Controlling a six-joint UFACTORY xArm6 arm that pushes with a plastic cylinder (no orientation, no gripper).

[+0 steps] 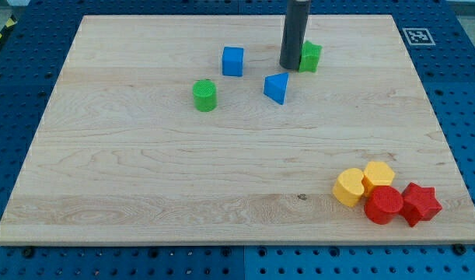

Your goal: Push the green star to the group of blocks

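A: Where is the green star (311, 56)?

B: Touching, it seems, my tip (290, 67) on its right; the tool holds nothing.

A: Advice?

B: Swing behind it, push toward the group of blocks (386, 194), lower right.

Only one cam here, so no overlap w/ any other view. It sits high up and looks down at a slant onto the worktop (144, 171). The board's far edge at the view's top looks narrower than the near edge at the bottom. Far enough back that basically the whole worktop fits, w/ blue pegboard (19, 78) showing on all sides and a marker tag (417, 36) at the top right corner. The rod comes in from the view's top, upper part cropped off.
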